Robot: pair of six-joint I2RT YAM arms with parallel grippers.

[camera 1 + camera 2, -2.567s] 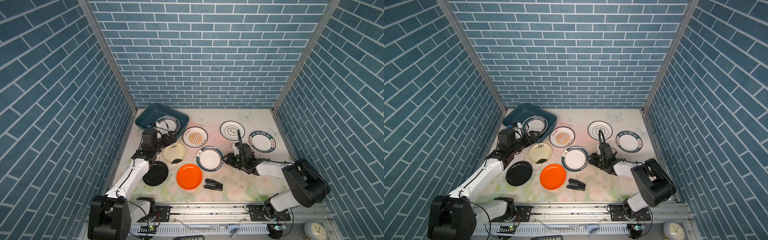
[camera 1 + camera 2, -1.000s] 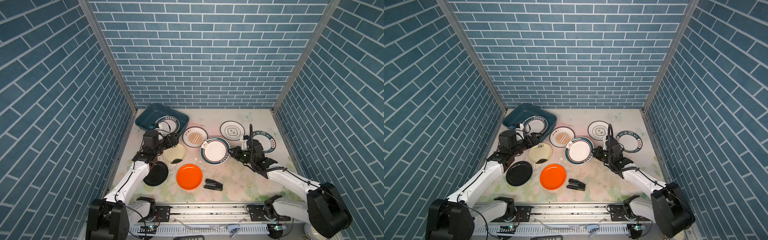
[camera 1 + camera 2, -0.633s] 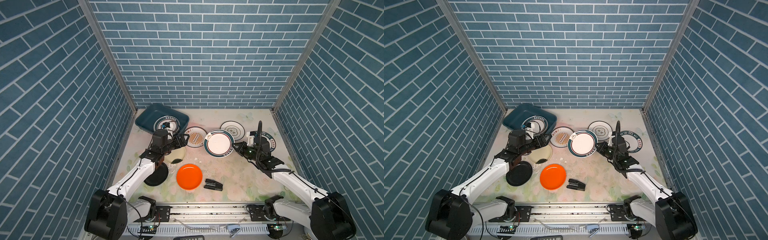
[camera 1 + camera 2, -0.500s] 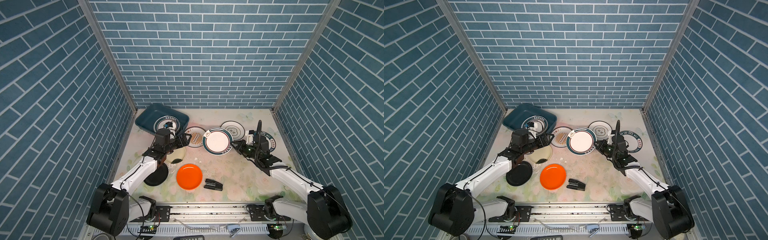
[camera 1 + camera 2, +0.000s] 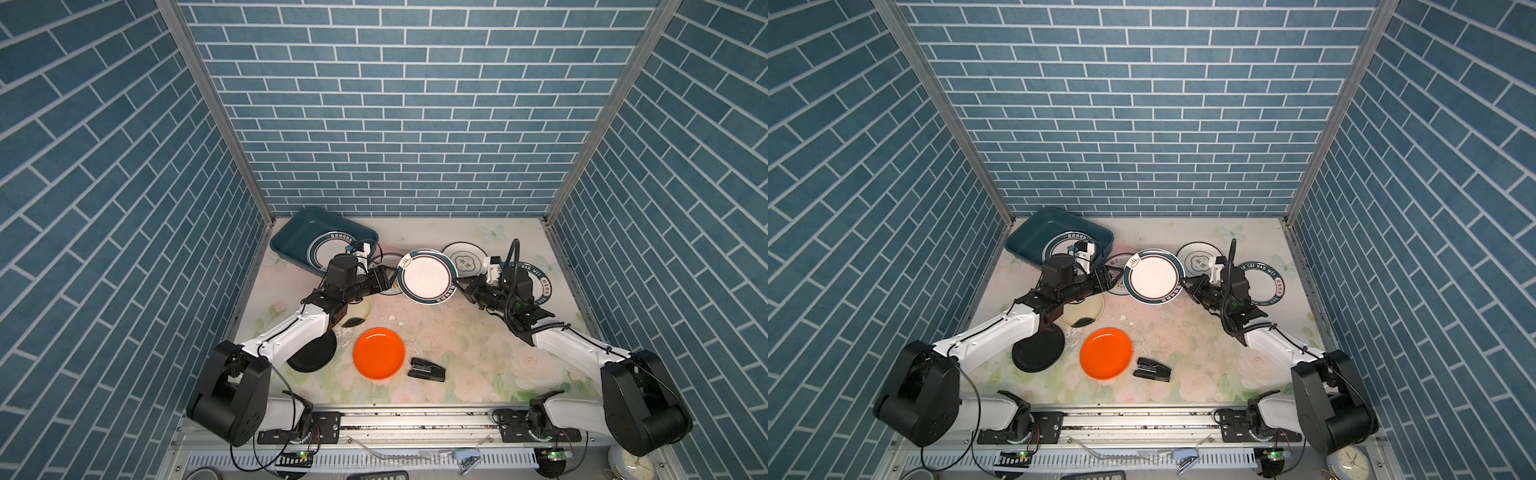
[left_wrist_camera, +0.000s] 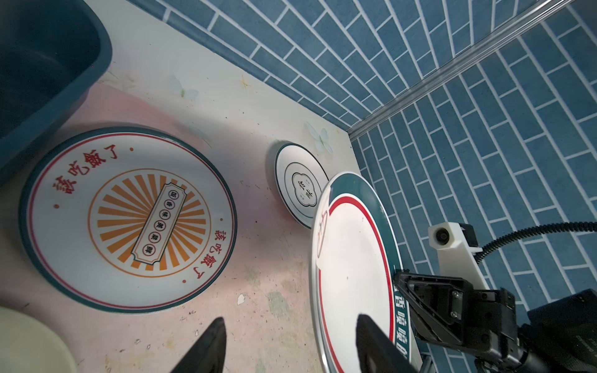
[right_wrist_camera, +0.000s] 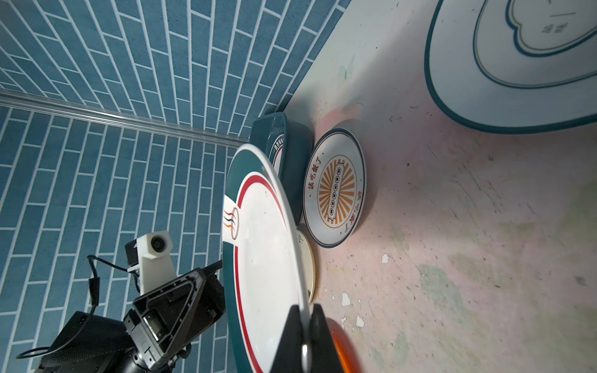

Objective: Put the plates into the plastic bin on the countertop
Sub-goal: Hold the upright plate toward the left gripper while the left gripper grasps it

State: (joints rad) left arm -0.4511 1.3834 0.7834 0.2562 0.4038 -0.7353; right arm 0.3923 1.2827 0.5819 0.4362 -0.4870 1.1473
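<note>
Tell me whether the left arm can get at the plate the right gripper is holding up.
Likely yes. The left gripper is open with its fingers seemingly straddling one rim of the held plate, while the right gripper pinches the opposite rim. Nothing stands between them.

There were 5 white teal-rimmed plates (image 5: pixel 427 276), 1 orange plate (image 5: pixel 378 353), 1 black plate (image 5: pixel 1038 351) and 1 cream plate (image 5: pixel 1092 307), 8 in all. Also 1 bin (image 5: pixel 291 237), 1 black stapler-like object (image 5: pixel 427 370), and 2 tools: left tool (image 5: pixel 390 277), right tool (image 5: pixel 458 286).
</note>
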